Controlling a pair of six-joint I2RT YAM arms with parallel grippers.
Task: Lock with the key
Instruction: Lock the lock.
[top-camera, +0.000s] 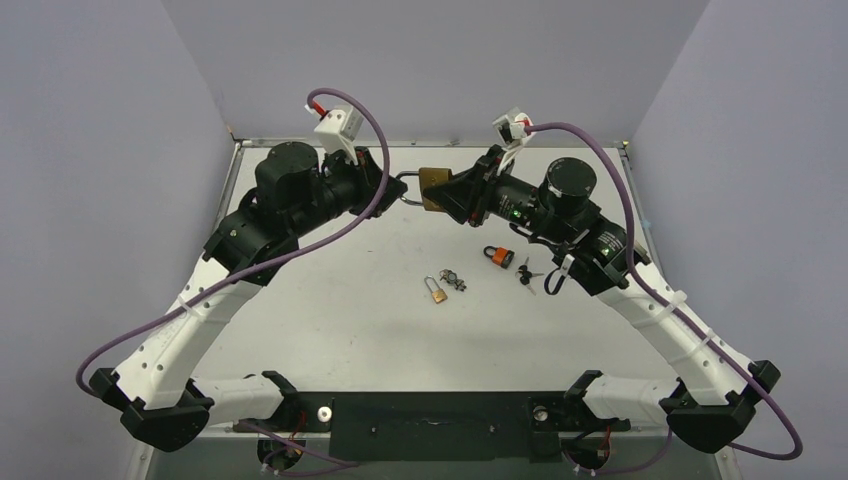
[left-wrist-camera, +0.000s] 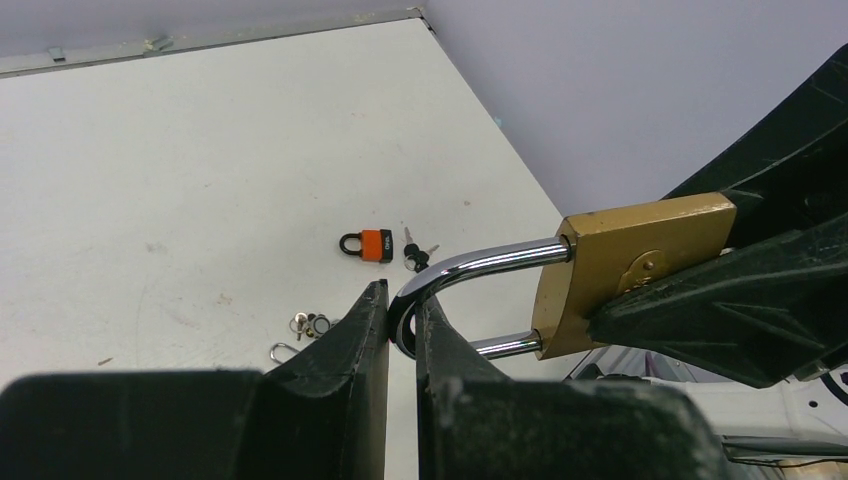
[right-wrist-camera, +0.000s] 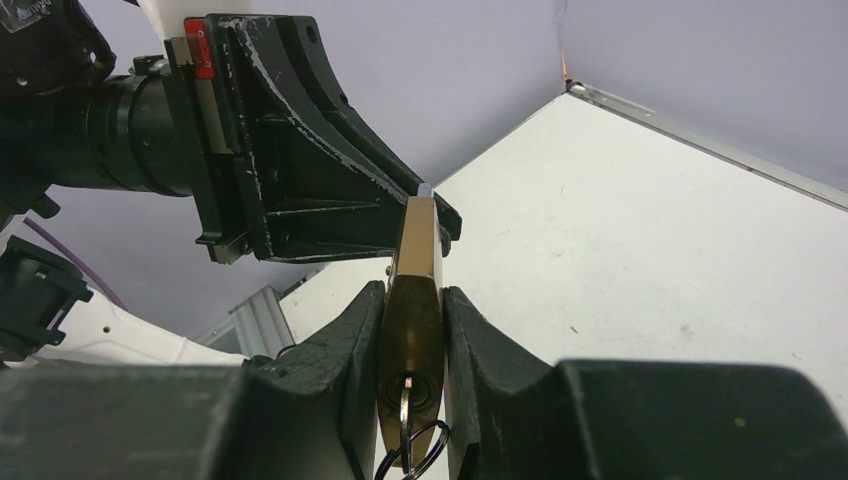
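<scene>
A large brass padlock (top-camera: 433, 183) is held in the air over the far middle of the table, between both grippers. My left gripper (top-camera: 398, 188) is shut on the bend of its chrome shackle (left-wrist-camera: 480, 264); in the left wrist view the left gripper (left-wrist-camera: 403, 300) pinches the bend. My right gripper (top-camera: 457, 192) is shut on the brass body (left-wrist-camera: 630, 262); in the right wrist view the right gripper (right-wrist-camera: 412, 296) clamps the padlock's flat sides (right-wrist-camera: 411, 300). A key (right-wrist-camera: 404, 405) on a ring sits in the keyhole. Both shackle legs meet the body.
On the table lie an orange padlock (top-camera: 497, 256) with keys (top-camera: 526, 273) beside it, and a small brass padlock (top-camera: 437, 291) with a key bunch (top-camera: 453, 279). The left wrist view shows the orange padlock (left-wrist-camera: 365, 243). Grey walls enclose the table (top-camera: 330, 330).
</scene>
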